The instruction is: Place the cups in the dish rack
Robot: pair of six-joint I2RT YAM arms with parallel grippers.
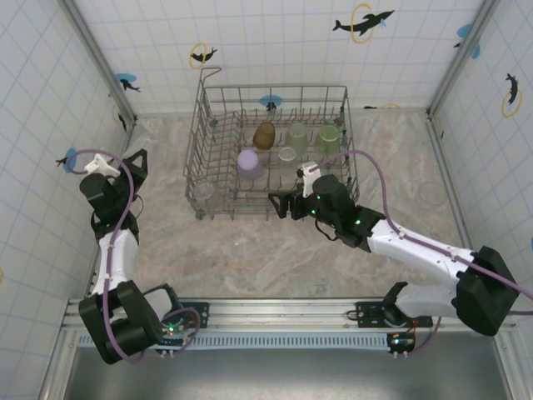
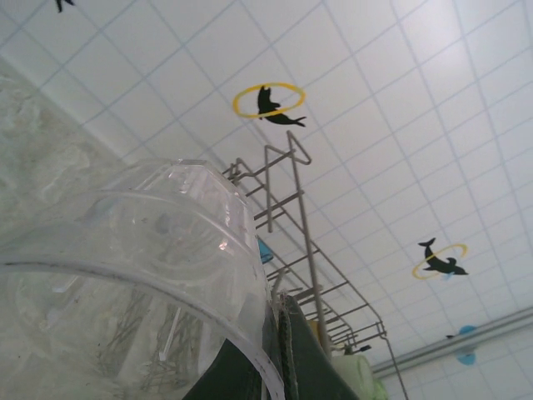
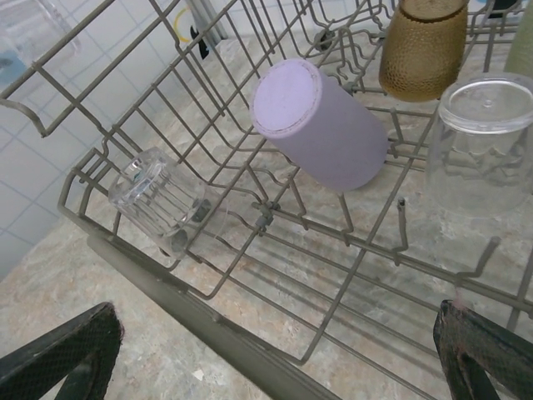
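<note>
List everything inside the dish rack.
In the dish rack: a lavender cup, an amber cup, a green cup, a second green cup, a clear cup mid-rack, another clear cup at the near left corner. The right arm hides its near right corner from above.

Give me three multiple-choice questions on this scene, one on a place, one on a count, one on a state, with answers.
1. Where is the lavender cup? A inside the dish rack B beside it C under it
2. How many green cups are in the rack? A one B two C four
3. How is the right hand? A open B shut C gripping the rack
Answers: 1 A, it lies tilted within the rack. 2 B, a pair sits at the far right. 3 A, its fingers stand wide apart, holding nothing.
</note>
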